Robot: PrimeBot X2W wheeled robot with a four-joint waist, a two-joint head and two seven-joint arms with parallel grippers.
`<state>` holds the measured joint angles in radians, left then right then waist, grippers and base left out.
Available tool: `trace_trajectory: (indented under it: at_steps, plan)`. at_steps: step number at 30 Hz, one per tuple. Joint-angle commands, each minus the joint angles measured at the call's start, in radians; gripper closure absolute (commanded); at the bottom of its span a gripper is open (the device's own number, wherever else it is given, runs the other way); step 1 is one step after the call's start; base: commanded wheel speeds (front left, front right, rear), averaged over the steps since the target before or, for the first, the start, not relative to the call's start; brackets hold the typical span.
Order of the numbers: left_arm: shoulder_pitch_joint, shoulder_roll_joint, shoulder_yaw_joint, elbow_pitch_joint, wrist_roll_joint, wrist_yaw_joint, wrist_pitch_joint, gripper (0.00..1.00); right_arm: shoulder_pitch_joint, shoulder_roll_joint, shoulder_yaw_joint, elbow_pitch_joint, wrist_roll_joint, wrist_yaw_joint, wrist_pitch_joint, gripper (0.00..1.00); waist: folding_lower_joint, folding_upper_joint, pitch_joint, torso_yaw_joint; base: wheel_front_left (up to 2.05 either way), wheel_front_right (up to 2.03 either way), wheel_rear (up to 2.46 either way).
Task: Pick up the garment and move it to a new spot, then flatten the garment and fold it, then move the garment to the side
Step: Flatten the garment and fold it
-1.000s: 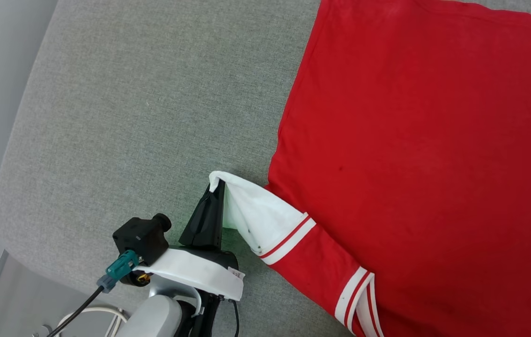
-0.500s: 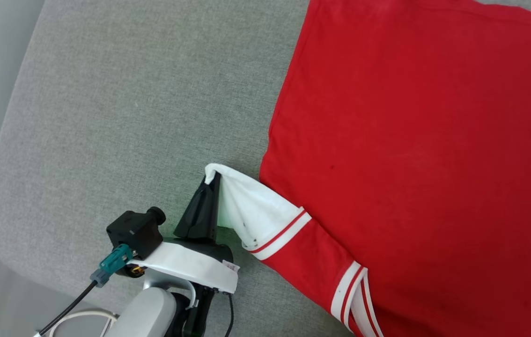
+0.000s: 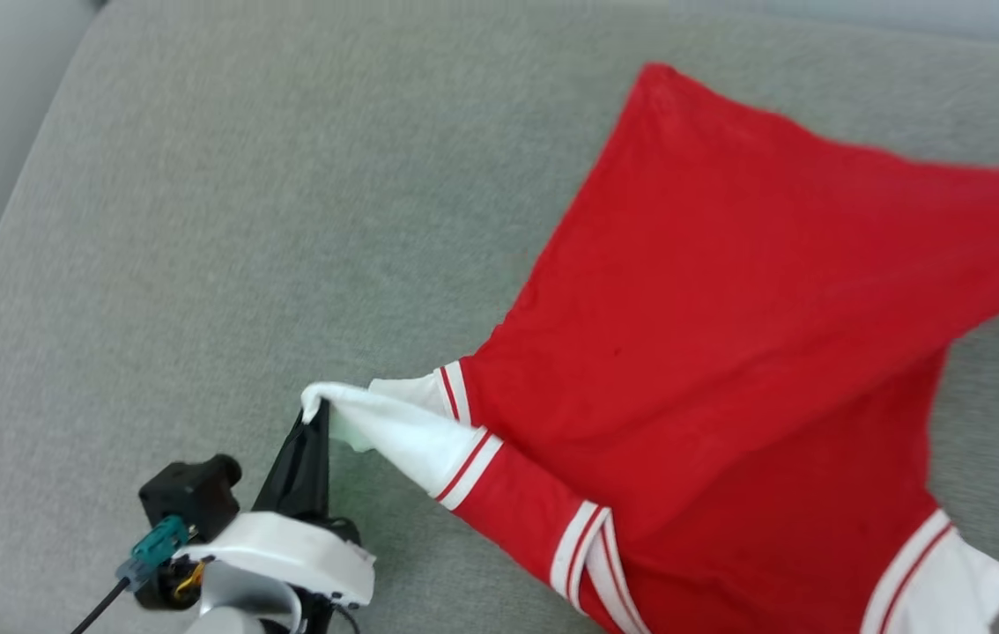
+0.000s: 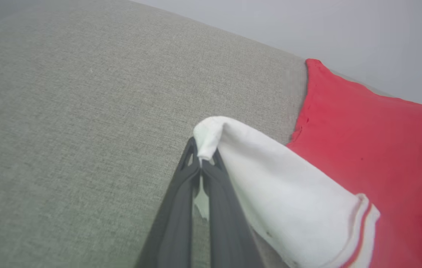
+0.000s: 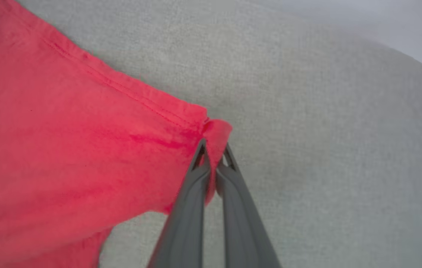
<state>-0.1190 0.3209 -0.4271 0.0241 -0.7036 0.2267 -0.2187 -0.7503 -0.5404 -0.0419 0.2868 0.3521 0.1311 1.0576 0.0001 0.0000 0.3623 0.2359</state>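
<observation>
My right gripper has just clamped the garment's red hem corner. My left gripper pinches its white sleeve tip. It's stretched across the grey cushion's right side, ready to carry.

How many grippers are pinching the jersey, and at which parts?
2. The left gripper pinches the jersey at its white sleeve tip; the right gripper pinches a red hem corner.

From my station, the soft red jersey shirt reads plain red across the body, with white sleeve panels edged in red-and-white stripe trim. My left hand has black fingers under a white wrist shell. The padded bench is flecked grey weave.
</observation>
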Motion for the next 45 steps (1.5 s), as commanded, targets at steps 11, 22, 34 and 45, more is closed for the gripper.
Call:
trace_trajectory:
  at_steps: [11, 22, 34, 45]
  plan:
    - [0.116, 0.075, 0.058, 0.002, -0.036, 0.067, 0.050, 1.00, 0.585, 0.064, -0.152, -0.179, 0.136, -0.001, -0.025, 1.00, -0.0001, 0.0000, -0.204, -0.244, 0.00, 0.00, 0.00]
    - [0.173, 0.113, 0.094, -0.014, -0.063, 0.092, 0.073, 1.00, 0.901, 0.234, -0.198, -0.223, 0.178, -0.001, -0.091, 0.00, -0.0001, 0.0000, -0.208, -0.324, 0.00, 0.00, 0.00]
    - [0.083, 0.099, 0.083, -0.061, -0.055, 0.087, 0.076, 1.00, 0.584, 0.216, -0.184, -0.218, 0.086, -0.001, -0.491, 0.00, -0.0001, 0.0000, -0.098, -0.276, 0.00, 0.00, 0.00]
    - [-0.083, 0.052, 0.001, -0.040, -0.008, 0.022, 0.074, 1.00, 0.259, 0.198, -0.041, -0.080, 0.072, -0.001, -0.192, 0.00, -0.0001, 0.0000, 0.016, -0.144, 0.00, 0.00, 0.00]
